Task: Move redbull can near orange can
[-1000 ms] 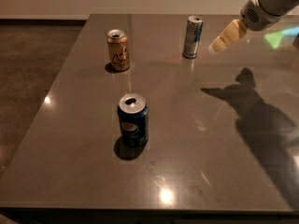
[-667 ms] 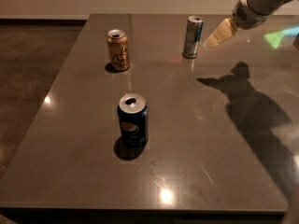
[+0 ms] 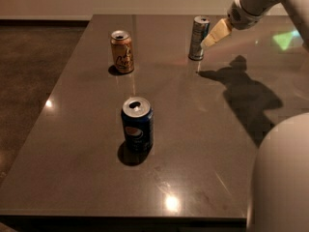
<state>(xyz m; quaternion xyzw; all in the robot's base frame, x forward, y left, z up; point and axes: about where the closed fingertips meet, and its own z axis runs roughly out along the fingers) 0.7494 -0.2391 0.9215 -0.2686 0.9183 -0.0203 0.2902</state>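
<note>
The redbull can (image 3: pixel 198 37), slim and silver-blue, stands upright at the far side of the dark table (image 3: pixel 193 129). The orange can (image 3: pixel 122 51) stands upright to its left, well apart from it. My gripper (image 3: pixel 212 36) reaches in from the upper right, and its cream-coloured fingertips (image 3: pixel 216 34) sit just right of the redbull can, at its upper half, very close to it or touching it. It holds nothing.
A dark blue Pepsi can (image 3: pixel 137 124) stands upright in the middle of the table, nearer the front. The arm's white body (image 3: pixel 282 178) fills the lower right corner. The arm's shadow lies on the table's right side. Dark floor lies to the left.
My gripper has moved left toward the redbull can, closing the gap beside it. The cans have not moved.
</note>
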